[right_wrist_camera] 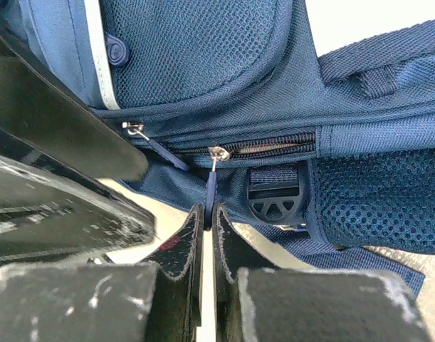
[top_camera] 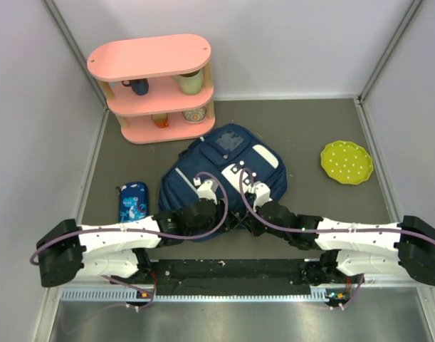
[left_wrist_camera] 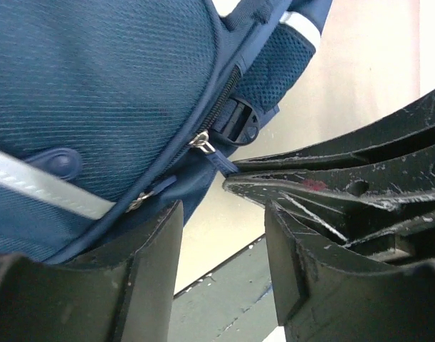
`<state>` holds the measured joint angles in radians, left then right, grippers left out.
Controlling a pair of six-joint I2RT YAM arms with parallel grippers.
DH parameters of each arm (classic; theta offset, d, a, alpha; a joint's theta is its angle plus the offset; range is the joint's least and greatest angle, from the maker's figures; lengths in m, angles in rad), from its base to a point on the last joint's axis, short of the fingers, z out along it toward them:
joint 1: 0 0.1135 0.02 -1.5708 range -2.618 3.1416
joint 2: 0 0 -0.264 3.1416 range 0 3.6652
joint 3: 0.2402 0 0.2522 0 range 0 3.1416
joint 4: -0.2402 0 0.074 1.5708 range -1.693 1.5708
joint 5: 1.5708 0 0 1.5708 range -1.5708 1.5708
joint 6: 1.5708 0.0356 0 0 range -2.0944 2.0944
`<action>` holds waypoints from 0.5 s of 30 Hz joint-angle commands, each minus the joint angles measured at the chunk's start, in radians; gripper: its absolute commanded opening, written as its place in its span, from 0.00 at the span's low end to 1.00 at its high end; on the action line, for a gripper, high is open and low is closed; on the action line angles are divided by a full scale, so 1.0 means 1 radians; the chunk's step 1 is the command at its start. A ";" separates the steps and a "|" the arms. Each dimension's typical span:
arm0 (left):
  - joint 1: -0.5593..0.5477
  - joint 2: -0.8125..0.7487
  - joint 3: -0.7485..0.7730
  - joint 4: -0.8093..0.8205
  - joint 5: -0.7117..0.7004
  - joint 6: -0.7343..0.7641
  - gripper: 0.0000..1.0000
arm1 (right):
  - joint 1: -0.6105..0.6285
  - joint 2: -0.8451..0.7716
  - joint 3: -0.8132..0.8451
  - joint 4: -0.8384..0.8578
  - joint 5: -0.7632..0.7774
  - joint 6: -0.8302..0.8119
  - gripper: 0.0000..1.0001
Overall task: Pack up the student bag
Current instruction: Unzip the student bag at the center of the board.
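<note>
Right gripper (right_wrist_camera: 207,217) pinches the zip pull (right_wrist_camera: 211,187) of the student bag (top_camera: 231,142) lying central on the table (top_camera: 310,128); draw it straight along the teeth (right_wrist_camera: 267,147), bracing fabric with your parted, empty left gripper (left_wrist_camera: 223,242)

Pink shelf (top_camera: 149,57) with cups (top_camera: 139,86) at back; blue pencil case (top_camera: 132,201) left; green plate (top_camera: 347,162) right.

Tightly woven matt navy cloth on the student bag (left_wrist_camera: 96,78), open mesh on its side pocket (right_wrist_camera: 388,199), shiny metal zip slider (right_wrist_camera: 218,154) with cloth zip pull (right_wrist_camera: 211,187), matt black plastic buckle (right_wrist_camera: 274,196), scuffed black plastic right gripper (right_wrist_camera: 205,214).
</note>
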<state>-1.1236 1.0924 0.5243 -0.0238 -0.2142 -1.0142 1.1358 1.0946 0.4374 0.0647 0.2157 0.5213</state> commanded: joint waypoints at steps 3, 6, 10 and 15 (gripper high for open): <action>-0.016 0.144 0.036 0.186 0.061 -0.096 0.45 | 0.058 -0.030 -0.040 0.112 0.099 0.046 0.00; -0.018 0.179 0.016 0.222 0.041 -0.153 0.44 | 0.070 -0.061 -0.080 0.142 0.137 0.039 0.00; -0.018 0.221 0.011 0.260 0.004 -0.201 0.43 | 0.074 -0.090 -0.130 0.170 0.151 0.023 0.00; -0.013 0.299 0.058 0.269 -0.010 -0.263 0.48 | 0.078 -0.101 -0.143 0.191 0.154 -0.013 0.00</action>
<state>-1.1408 1.3396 0.5369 0.1787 -0.1802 -1.2015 1.1854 1.0180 0.2970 0.1928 0.3698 0.5316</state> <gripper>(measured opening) 0.468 0.014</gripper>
